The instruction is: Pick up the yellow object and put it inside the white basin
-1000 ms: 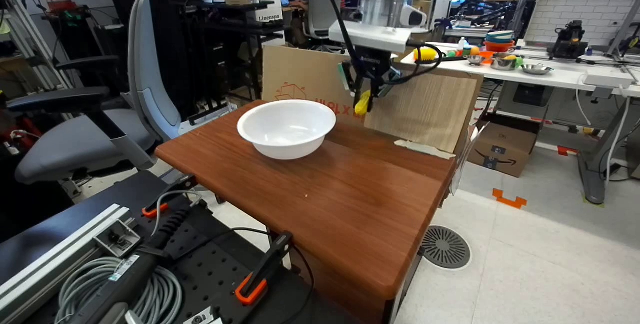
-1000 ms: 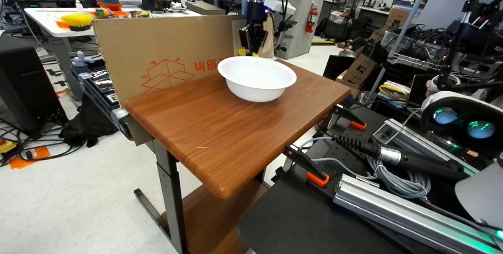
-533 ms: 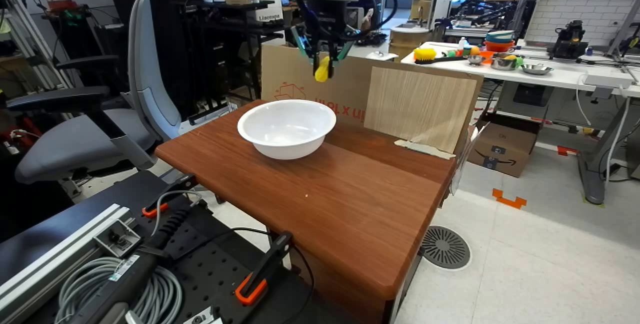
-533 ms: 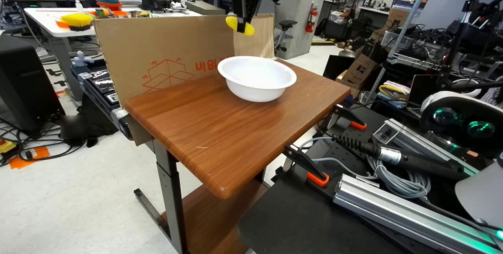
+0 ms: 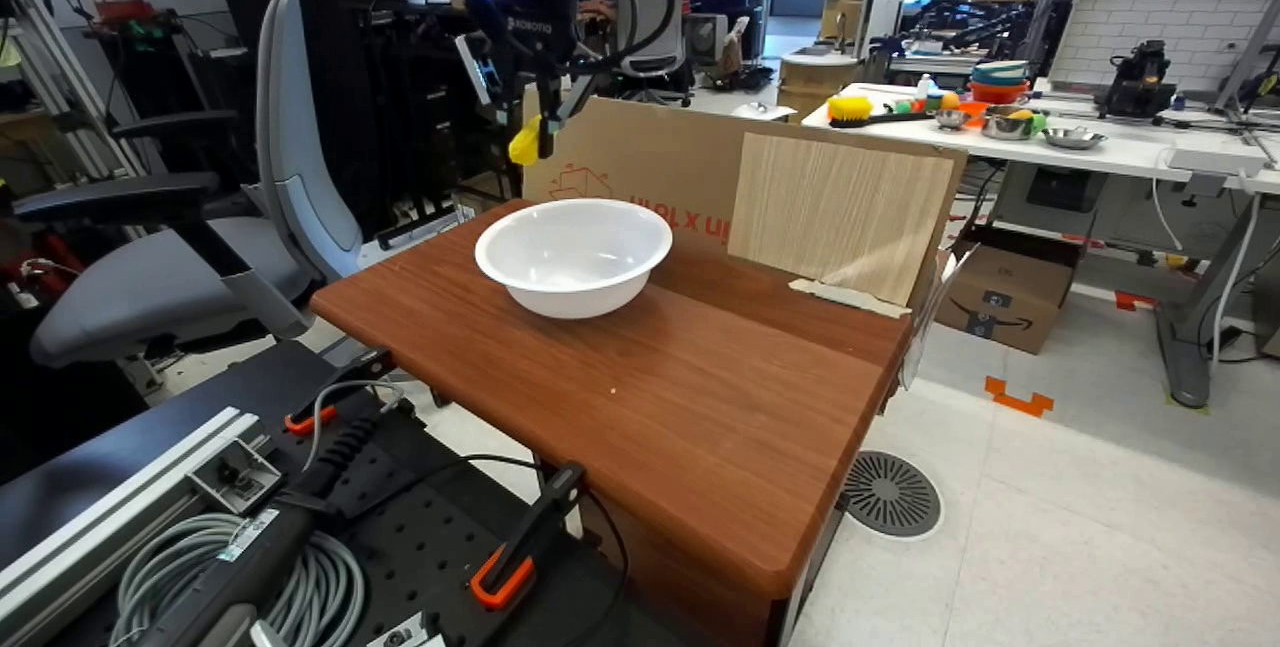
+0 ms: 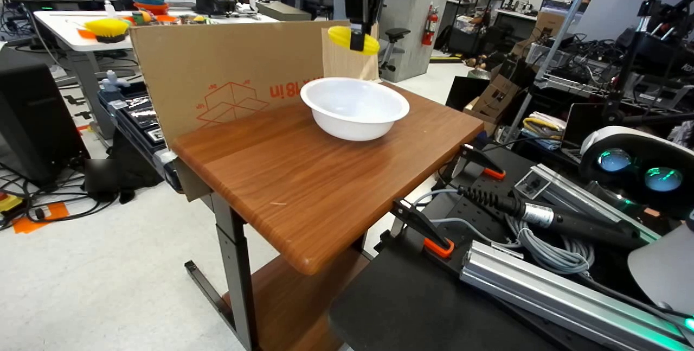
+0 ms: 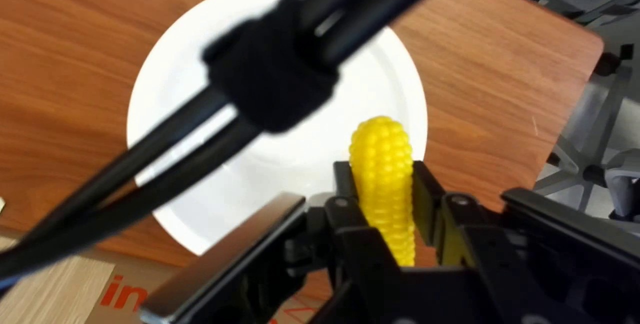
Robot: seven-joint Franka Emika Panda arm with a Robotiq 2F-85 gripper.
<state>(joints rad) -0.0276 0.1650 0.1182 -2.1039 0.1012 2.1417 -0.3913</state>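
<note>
Clamping the corn [image 7: 384, 189] across its middle, the gripper [image 7: 384, 174] holds it in the air, higher than the rim of the basin [image 5: 580, 304], which stands on the table [image 5: 650, 427] near the cardboard [image 6: 227, 52], with a desk [image 6: 61, 23] behind it in both exterior views.

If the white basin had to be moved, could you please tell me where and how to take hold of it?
Probably best by the flared rim of the white basin, on the side away from the cardboard, coming from above with the gripper straddling the rim: the basin stands mouth up and looks too wide to span. The gripper would first have to release the yellow object.
</note>
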